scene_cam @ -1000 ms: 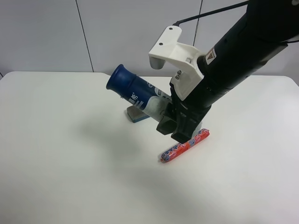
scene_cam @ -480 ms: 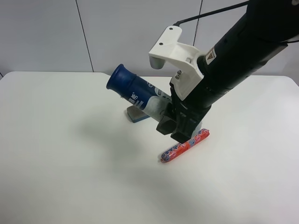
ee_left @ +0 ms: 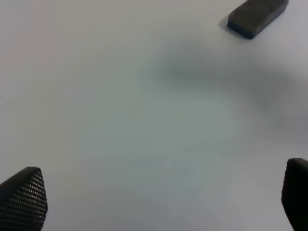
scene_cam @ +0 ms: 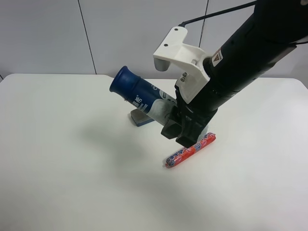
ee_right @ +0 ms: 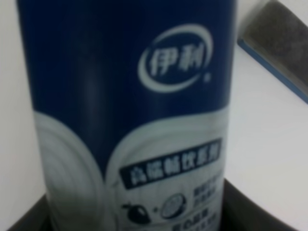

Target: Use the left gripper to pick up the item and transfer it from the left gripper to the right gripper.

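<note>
- Exterior view, left side: bare table (scene_cam: 72, 168), with a soft shadow on it out ahead of the cap.
- Bottle (scene_cam: 144, 96) is off the table and tilted. Its dark blue cap (scene_cam: 122, 82) is the end farthest from the right gripper and points up and away from it.
- Eraser (scene_cam: 141, 118) lies flat on the table under the bottle body, just ahead of the gripper fingers. It is apart from the bottle.
- Right gripper (scene_cam: 179, 131), on the arm with the white bracket (scene_cam: 180, 53), is clamped on the bottle's base end, with the white part of the label right at the fingers.
- Sausage (scene_cam: 190, 150) lies on the table just below and beside the right gripper. Whether they touch is unclear from this angle.
- Right wrist view: the bottle (ee_right: 130, 120) fills the frame straight out from the jaws, blue band with logo farther out and white label nearer. Dark gripper parts show on both sides of its base. The eraser (ee_right: 279, 43) is beyond it, off to one side.
- Left gripper (ee_left: 159, 197) has its jaws wide apart with nothing between them. Only the textured fingertips (ee_left: 24, 197) show, above the table.
- Left wrist view: the eraser (ee_left: 257, 17) is well ahead of the left gripper, off to one side. The bottle is not in this view.
</note>
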Robot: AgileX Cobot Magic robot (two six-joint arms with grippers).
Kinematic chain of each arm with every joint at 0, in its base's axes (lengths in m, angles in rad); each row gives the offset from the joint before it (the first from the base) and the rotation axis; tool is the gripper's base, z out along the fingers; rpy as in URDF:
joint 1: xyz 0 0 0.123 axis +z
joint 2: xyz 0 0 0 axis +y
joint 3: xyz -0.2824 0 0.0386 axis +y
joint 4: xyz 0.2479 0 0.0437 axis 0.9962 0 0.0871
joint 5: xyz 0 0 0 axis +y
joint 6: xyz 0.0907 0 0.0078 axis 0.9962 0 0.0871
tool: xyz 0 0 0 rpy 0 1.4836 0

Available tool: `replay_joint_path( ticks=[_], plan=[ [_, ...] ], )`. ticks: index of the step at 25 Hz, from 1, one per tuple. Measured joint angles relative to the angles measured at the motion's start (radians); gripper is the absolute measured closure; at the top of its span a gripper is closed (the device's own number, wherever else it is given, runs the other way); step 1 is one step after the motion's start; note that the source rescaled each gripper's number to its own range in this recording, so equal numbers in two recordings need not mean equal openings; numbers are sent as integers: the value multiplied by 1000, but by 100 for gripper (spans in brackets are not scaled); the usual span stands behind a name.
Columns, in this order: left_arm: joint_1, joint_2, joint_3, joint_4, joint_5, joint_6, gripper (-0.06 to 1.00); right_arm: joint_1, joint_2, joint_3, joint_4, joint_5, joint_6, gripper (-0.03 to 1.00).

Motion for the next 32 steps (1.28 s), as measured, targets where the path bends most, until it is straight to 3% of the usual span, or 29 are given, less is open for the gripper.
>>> replay_joint_path(
  ticks=[14, 25, 32],
  plan=[
    [12, 0, 5, 6, -22, -19, -5, 0, 0, 0, 0, 0, 0, 97],
    [304, 0, 5, 7, -22, -20, -5, 0, 0, 0, 0, 0, 13, 97],
    [317, 0, 5, 7, -22, -20, -5, 0, 0, 0, 0, -2, 74, 97]
  ],
)
